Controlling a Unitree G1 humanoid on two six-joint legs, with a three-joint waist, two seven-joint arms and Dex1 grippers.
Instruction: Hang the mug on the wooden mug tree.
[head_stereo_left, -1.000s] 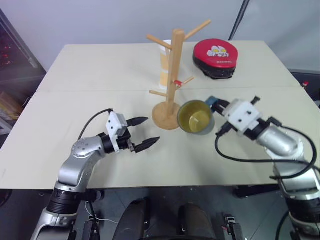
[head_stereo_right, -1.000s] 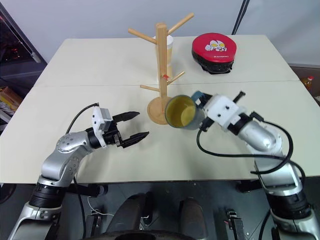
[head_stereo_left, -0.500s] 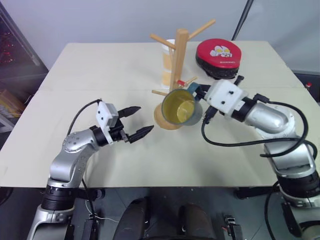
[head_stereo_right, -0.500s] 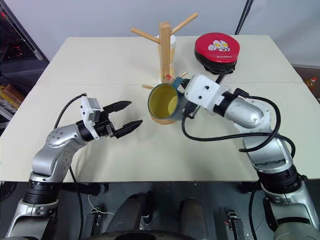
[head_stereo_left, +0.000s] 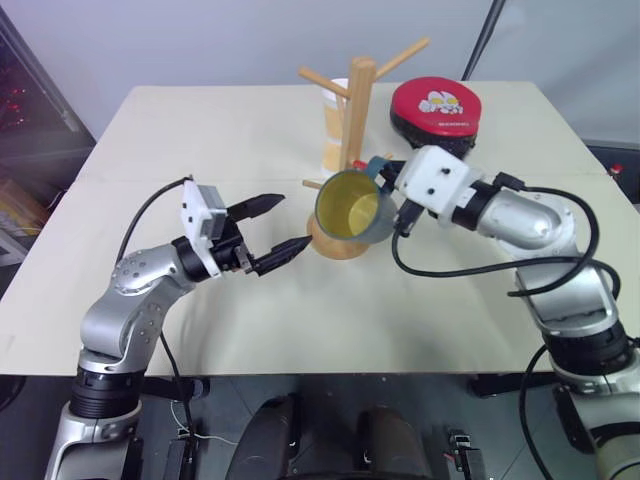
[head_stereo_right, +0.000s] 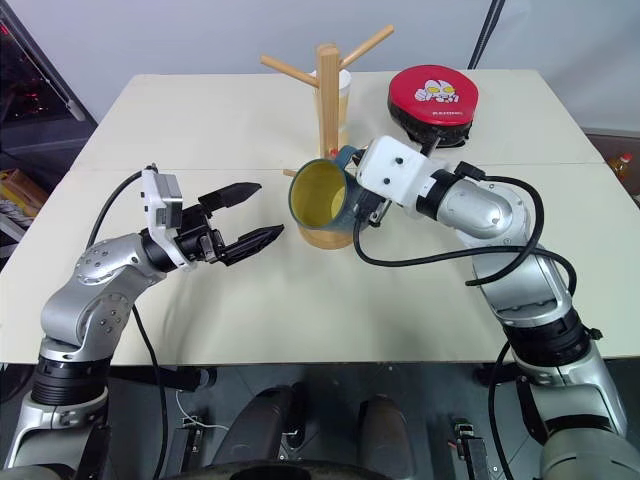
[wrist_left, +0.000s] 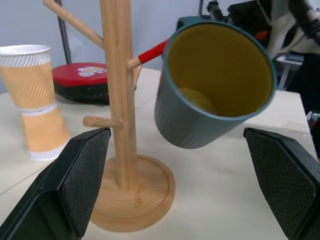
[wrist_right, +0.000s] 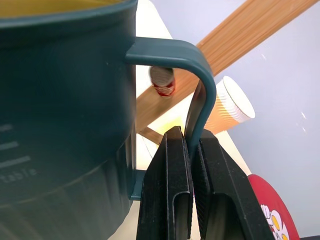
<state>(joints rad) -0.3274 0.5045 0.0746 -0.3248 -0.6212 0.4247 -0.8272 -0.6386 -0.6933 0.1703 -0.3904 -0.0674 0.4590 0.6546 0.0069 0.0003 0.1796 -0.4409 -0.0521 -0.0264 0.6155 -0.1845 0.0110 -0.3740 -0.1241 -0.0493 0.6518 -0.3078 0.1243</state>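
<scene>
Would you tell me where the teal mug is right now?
The mug hangs in the air near the table's middle, held by its handle in the right gripper, just in front of the wooden mug tree by its red-tagged peg.

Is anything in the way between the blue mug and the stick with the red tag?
Nothing visible is. The right gripper holds the mug by its handle, and the red-tagged peg of the wooden mug tree lines up with the handle loop.

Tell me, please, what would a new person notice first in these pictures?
First, the teal mug with its yellow inside, held in the air by its handle in the right gripper, just in front of the wooden mug tree at the table's middle. Next, the left gripper, open, pointing at the mug.
</scene>
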